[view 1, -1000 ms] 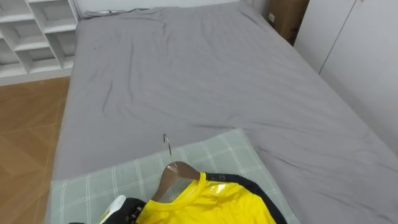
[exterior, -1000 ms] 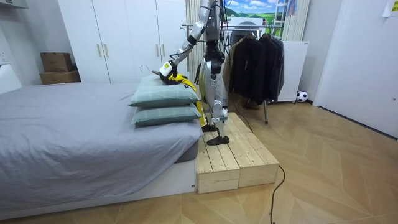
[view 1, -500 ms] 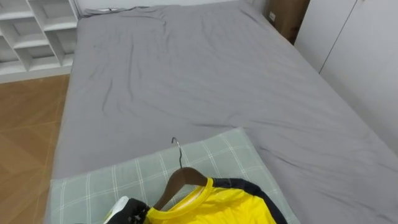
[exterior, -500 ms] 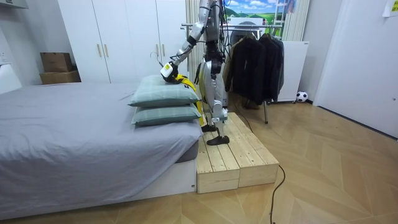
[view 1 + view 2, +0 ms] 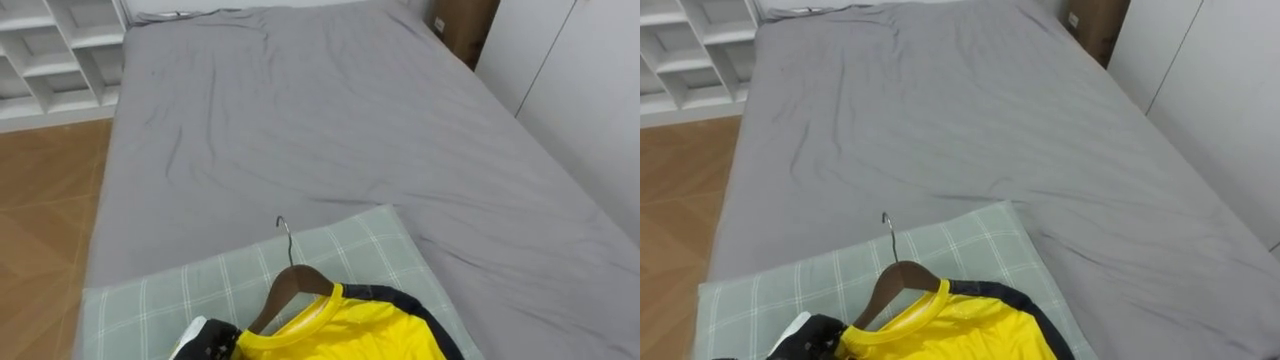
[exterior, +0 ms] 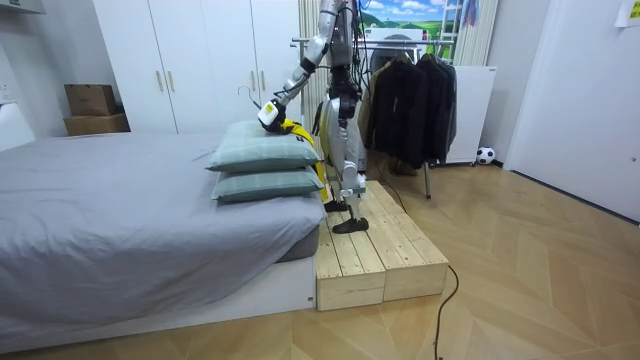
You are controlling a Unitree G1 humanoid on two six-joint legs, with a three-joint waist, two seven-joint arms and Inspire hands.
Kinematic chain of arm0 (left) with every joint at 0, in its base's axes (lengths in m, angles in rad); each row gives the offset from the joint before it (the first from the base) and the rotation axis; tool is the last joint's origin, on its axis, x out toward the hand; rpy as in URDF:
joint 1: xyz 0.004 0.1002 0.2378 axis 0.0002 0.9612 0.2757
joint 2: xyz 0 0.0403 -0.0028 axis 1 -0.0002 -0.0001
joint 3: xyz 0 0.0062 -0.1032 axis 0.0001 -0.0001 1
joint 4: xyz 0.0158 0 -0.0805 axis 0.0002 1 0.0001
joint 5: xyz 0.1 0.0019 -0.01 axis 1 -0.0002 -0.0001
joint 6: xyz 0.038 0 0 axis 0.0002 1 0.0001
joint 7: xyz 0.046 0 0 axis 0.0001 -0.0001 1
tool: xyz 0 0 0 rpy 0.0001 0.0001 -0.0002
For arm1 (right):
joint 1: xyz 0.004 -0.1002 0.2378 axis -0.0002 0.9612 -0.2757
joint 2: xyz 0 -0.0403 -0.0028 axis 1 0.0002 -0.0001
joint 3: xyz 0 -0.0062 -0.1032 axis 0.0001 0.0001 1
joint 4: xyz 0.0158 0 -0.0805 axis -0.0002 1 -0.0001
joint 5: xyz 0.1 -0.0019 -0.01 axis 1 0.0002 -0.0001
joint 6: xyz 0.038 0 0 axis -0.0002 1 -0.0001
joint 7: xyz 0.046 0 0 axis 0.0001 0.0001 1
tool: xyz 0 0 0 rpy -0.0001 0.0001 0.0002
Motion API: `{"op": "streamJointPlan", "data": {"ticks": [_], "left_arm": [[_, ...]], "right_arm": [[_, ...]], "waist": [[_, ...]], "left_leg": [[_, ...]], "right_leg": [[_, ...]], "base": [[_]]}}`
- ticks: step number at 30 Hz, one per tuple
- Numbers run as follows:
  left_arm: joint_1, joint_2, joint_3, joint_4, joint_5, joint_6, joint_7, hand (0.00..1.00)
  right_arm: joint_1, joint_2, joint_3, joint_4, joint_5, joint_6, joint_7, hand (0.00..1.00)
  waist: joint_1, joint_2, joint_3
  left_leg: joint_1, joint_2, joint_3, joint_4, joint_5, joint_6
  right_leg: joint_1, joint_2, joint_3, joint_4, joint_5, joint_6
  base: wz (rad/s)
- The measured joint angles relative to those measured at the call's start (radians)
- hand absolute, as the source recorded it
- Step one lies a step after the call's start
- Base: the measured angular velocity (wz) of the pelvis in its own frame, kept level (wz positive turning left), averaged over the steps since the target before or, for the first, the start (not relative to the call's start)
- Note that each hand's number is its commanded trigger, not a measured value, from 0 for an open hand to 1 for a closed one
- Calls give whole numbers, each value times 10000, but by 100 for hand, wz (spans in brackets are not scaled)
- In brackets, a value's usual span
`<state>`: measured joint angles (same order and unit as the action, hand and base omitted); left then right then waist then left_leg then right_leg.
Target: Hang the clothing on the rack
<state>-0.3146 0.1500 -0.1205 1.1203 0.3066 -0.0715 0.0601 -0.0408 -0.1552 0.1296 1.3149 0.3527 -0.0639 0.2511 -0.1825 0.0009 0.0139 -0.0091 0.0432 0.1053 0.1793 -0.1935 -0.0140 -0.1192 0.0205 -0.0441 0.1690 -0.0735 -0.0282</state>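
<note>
Compared with a second ago, the wooden hanger (image 5: 290, 281) is seen shifted a little toward the right of the left eye view, and its wire hook (image 5: 283, 228) is set higher above the stacked pillows (image 6: 262, 165) in the room view; over the last half second hardly any further shift is noted. From this it is judged that the hanger, with the yellow shirt (image 5: 340, 330) already threaded on it, is being picked up off the top checked pillow (image 5: 180, 290) at the foot of the grey bed (image 5: 300, 120). The carry to the clothes rack (image 6: 400, 40), which is seen behind the robot with dark garments (image 6: 410, 105) on it, is not yet begun. The left hand (image 5: 208, 343) is seen at the lower edge of the eye views, closed on the shirt-covered left end of the hanger, with the arm stretched forward and down from the shoulder over the pillows. The robot is stood on the wooden platform (image 6: 375, 245) beside the bed.
</note>
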Motion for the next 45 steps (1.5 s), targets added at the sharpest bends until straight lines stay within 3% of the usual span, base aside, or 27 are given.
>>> {"op": "streamJointPlan", "data": {"ticks": [14, 20, 25, 32, 38, 45], "left_arm": [[0, 48, 27, -614, 2, -1, 35, 100], [69, 122, -7, -2327, 2, 0, 39, 100], [664, 228, -3, -3558, 1, 1, 36, 100], [907, 251, -4, -3860, -41, 2, 36, 100], [1488, 262, -3, -5599, -325, -1, 81, 100], [1671, 292, 9, -6113, -437, -7, 192, 100]], "right_arm": [[71, -16, -70, 8, 27, -63, -38, 0], [238, -26, -357, 20, 11, -87, -82, 0], [272, -48, -435, 58, -1, -71, -82, 0], [331, -55, -453, 95, -57, 8, -88, 0], [453, -71, -457, 45, -39, 0, -191, 0], [613, -53, -629, 39, -42, -1, -185, 0]], "waist": [[21, 190, 10], [258, 240, 1], [296, 351, -60], [405, 352, -61], [493, 333, -55], [527, 125, -54]], "left_leg": [[188, 14, -89, -2, 5, 8], [355, 14, -294, -8, 5, 9], [737, 15, -350, -140, 3, 7], [897, 14, -421, -159, 2, 6], [1099, 10, -515, -177, 2, 7], [1428, 4, -543, -276, 0, 4]], "right_leg": [[273, -3, -142, -10, -3, 4], [499, -5, -272, -71, -34, 1], [925, -12, -394, -204, -92, 16], [1152, -7, -389, -219, -129, 26], [1354, -6, -399, -189, -177, 24], [1668, -9, -440, -188, -289, 36]], "base": [[3], [9], [6], [2], [2], [3]]}}
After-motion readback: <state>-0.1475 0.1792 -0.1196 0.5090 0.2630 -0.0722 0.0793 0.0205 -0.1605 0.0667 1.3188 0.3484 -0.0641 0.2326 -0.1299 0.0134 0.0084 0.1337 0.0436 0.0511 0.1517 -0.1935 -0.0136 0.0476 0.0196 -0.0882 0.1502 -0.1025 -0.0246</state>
